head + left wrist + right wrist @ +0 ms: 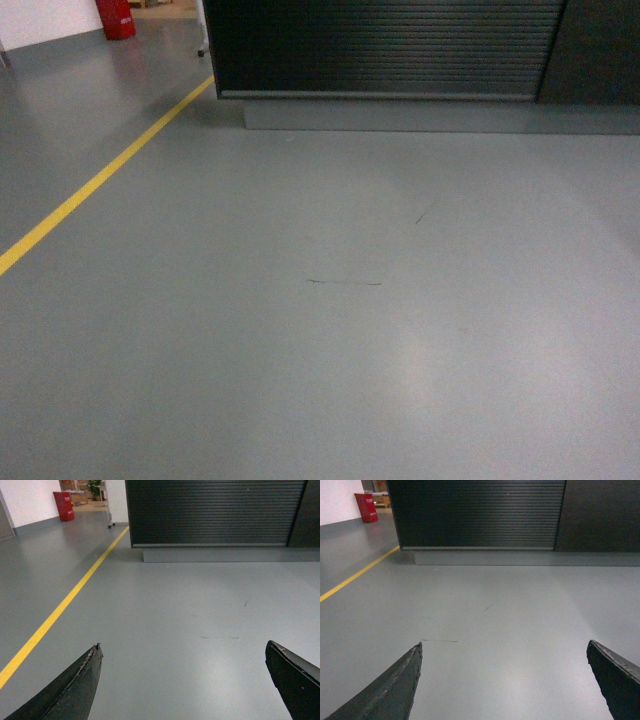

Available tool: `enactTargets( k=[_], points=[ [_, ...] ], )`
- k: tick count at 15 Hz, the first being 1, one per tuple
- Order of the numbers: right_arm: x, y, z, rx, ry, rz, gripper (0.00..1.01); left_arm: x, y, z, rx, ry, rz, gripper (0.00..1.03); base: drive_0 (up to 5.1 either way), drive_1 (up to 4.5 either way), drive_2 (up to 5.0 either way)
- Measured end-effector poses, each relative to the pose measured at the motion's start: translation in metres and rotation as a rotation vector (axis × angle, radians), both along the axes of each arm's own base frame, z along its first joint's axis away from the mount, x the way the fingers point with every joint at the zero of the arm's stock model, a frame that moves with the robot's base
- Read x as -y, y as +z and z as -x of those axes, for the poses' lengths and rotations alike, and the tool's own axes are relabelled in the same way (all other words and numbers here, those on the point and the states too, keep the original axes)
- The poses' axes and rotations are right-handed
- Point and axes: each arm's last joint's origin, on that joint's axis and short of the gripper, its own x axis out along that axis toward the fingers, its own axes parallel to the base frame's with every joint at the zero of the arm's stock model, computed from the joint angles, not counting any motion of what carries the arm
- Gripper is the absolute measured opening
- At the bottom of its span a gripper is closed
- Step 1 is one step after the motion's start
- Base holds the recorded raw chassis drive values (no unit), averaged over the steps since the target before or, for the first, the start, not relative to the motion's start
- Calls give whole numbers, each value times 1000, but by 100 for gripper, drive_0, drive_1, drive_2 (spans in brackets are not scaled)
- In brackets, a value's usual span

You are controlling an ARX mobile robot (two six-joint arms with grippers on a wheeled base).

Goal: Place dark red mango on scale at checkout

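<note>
The checkout (385, 50) is a black counter with a ribbed slatted front on a grey base, across the grey floor ahead; it also shows in the left wrist view (215, 512) and the right wrist view (477, 515). Its top is cut off by the frame edges. The dark red mango and the scale are out of view. My left gripper (183, 647) is open above bare floor, nothing between its black fingers (82, 680). My right gripper (505, 645) is open too, empty, its fingers (400, 680) wide apart. Neither gripper appears in the head view.
A yellow floor line (100, 180) runs diagonally on the left toward the counter's left corner. A red bin (117, 18) stands far back left by a white wall. A plain dark panel (597, 515) adjoins the counter on the right.
</note>
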Motion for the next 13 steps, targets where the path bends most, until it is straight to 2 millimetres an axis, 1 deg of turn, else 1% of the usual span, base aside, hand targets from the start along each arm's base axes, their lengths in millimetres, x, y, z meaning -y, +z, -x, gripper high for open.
enactTargets(
  k=[13],
  points=[
    [0, 0, 0, 0, 0, 0, 98, 0, 0, 0, 0, 0, 0, 98, 0, 0, 0]
  ],
)
